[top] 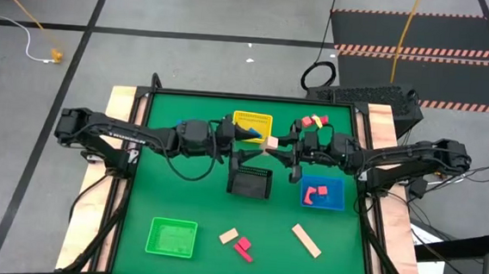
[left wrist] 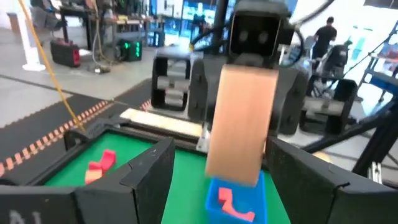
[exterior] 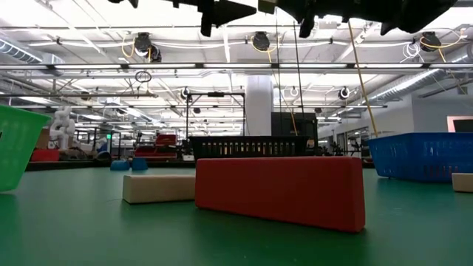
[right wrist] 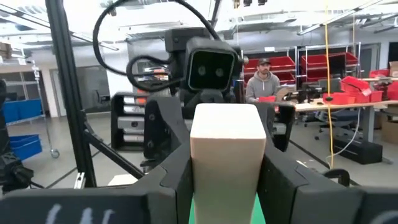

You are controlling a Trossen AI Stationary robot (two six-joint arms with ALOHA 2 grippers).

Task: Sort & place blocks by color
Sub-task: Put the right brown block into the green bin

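The bench [top: 179,202] is a green mat with pale wooden strips along its left and right edges, standing on a grey concrete floor. Beyond it lies a large workshop with ceiling lights, shelving with red bins, and a seated person [right wrist: 263,79] at a desk.

Near the front-left corner sits 1 green basket [top: 172,237]. The left end effector [top: 255,144] reaches in from the left edge to the middle of the bench, its fingers [left wrist: 146,174] spread wide on either side of a pale tan wood block [top: 271,143], with a visible gap on at least 1 side. Beside it, toward the back edge, is 1 yellow basket [top: 252,126], and just in front stands 1 black basket [top: 250,183]. The right end effector [top: 280,145] comes from the right edge and clamps the same tan block between its fingers [right wrist: 177,180], holding it in the air between the 2 arms.

Near the front edge lie 1 small tan block [top: 228,236], 2 red pieces [top: 243,247] and 1 long tan bar [top: 306,240]. Toward the back edge, right of the yellow basket, a small cluster of red, pink and yellow blocks [top: 312,122] lies together; how many I cannot tell. Toward the right edge, 1 blue basket [top: 333,198] holds red blocks [top: 314,194], apparently 2.
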